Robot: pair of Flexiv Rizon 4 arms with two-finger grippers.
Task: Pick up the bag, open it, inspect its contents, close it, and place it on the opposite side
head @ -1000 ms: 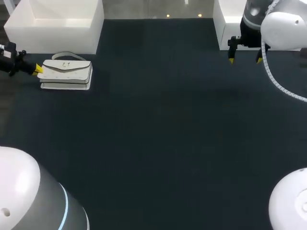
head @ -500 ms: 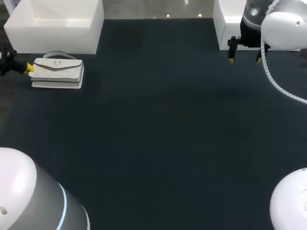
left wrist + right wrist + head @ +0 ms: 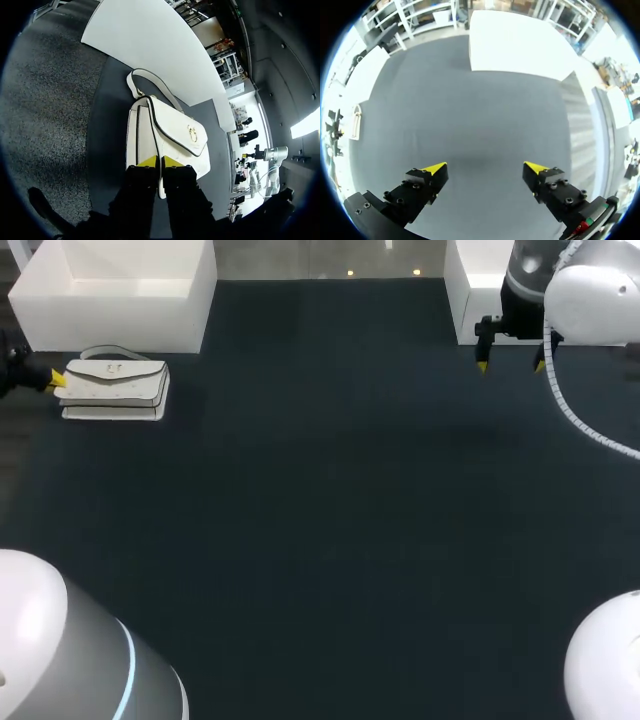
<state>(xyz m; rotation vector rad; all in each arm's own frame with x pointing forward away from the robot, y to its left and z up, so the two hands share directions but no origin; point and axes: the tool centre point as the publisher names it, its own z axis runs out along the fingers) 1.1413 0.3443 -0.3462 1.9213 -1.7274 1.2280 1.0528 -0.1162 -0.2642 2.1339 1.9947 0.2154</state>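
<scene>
- Now the bag (image 3: 113, 388) (image 3: 170, 135), white with dark piping, lies flap-side up at the left end of the dark tabletop (image 3: 330, 520).
- Its strap (image 3: 150, 85) arches off the bag's far end towards a white box (image 3: 120, 290) that stands just behind the bag.
- A small gold clasp (image 3: 192, 134) sits on the flap (image 3: 172, 122), near the flap's outer edge.
- The left claw (image 3: 55, 381) (image 3: 159, 161) is at the bag's left end. In the left wrist view its two yellow tips are set narrow, one on each side of the bag's thin end edge, and they pinch it.
- From these views I cannot tell whether the bag's held end is raised off the tabletop or resting on it.
- The right claw (image 3: 511, 365) (image 3: 485, 170) hangs well apart from the bag, across the tabletop by a second box (image 3: 475, 290). Its tips are spread wide, with only bare tabletop between them.
- In the right wrist view the bag (image 3: 356, 120) shows small and far off, beyond that claw's left tip.
</scene>
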